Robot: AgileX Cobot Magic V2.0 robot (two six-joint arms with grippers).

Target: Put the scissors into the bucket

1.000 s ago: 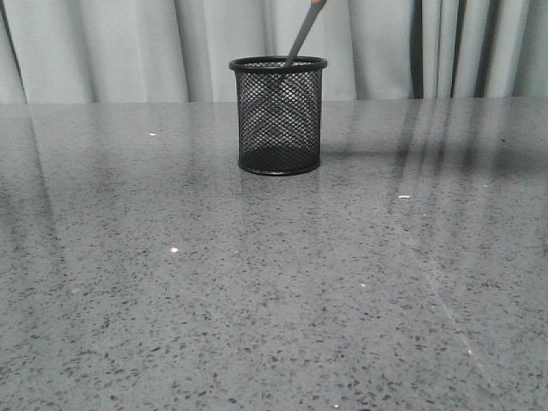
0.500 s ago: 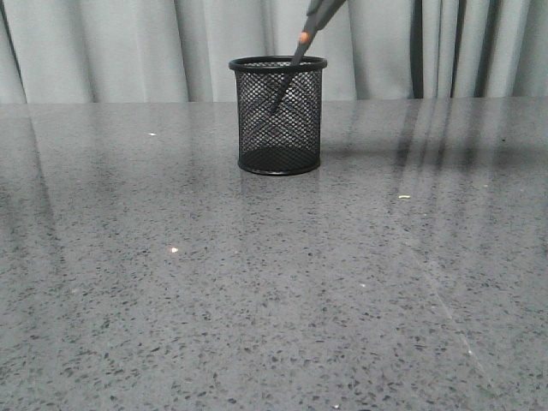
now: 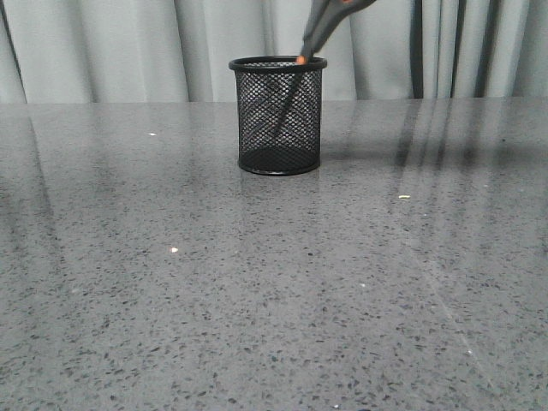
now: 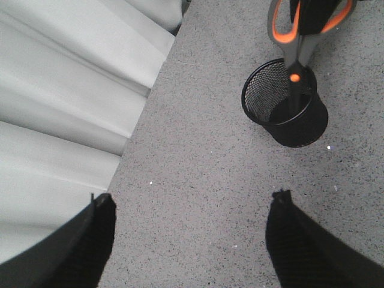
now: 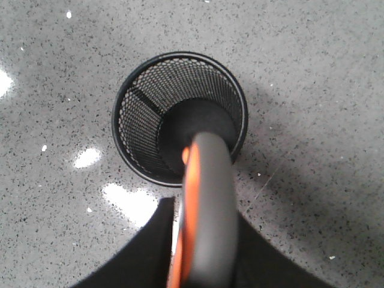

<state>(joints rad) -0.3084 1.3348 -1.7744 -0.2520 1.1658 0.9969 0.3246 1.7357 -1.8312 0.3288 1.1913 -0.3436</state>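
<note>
Front: we are seeing the scissors (image 3: pixel 301 73) slanting blades-down into the bucket (image 3: pixel 277 116) on the tabletop (image 3: pixel 274 282) — tilted to clear the rim.

Left wrist: left pincer (image 4: pixel 191 234) hanging apart, idle.

Right wrist: right pincer (image 5: pixel 201 252) letting go of the handles — steering the drop.

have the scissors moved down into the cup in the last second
Yes. In the front view the scissors have gone lower: the orange pivot, earlier higher up, now sits at the cup's rim.
</note>
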